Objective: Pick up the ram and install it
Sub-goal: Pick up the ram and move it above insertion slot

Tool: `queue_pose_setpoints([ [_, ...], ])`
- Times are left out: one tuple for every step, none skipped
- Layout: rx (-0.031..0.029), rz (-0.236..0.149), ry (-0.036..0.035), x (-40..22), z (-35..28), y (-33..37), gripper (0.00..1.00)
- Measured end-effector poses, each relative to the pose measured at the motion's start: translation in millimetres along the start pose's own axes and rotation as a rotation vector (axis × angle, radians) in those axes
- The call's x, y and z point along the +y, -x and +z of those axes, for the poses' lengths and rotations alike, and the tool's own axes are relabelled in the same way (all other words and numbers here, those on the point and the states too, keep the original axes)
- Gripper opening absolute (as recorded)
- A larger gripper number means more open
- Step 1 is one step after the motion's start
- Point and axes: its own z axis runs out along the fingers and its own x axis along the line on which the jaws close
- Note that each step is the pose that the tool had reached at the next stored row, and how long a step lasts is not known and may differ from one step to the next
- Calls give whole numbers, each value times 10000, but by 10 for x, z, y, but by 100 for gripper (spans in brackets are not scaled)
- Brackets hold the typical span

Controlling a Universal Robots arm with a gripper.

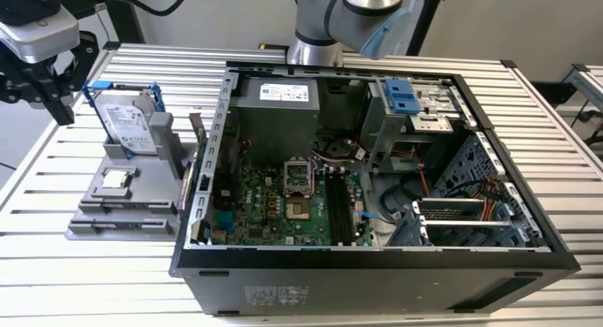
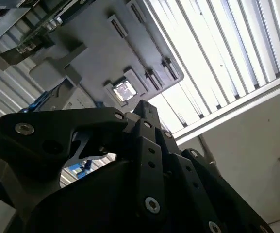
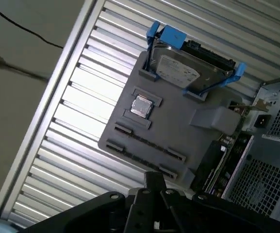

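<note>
Currently hand closed, empty, hovering beside hard drive, well apart from ram, apparently edge-up at gray holder side nearest case. Judgement: square jaws across stick's flat faces, mid-length, descend straight.

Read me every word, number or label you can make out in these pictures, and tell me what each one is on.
No text here can be read.
On the hard drive: a white label, print too small to read.
On the power supply: a white label, print too small to read.
On the computer case outer side: a pale sticker, blurred and unreadable.
</note>
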Motion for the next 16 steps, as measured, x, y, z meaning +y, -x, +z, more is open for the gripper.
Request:
queue_pose_setpoints([
  [8,-180,-1,0,0,0,0],
  [15,-361,-1,0,0,0,0],
  [23,-539,-2,0,0,0,0],
  [31,-736,-3,0,0,0,0],
  [38,-904,-3,0,0,0,0],
  [46,-1085,-4,0,0,0,0],
  [56,-1280,-5,0,0,0,0],
  [63,-1460,-5,0,0,0,0],
  [71,-1645,-6,0,0,0,0],
  [79,-1823,-6,0,0,0,0],
  [87,-2005,-6,0,0,0,0],
  [94,-2178,-7,0,0,0,0],
  [101,-2358,-7,0,0,0,0],
  [109,-2544,-7,0,0,0,0],
  [117,-2722,-8,0,0,0,0],
  [125,-2909,-9,0,0,0,0],
])
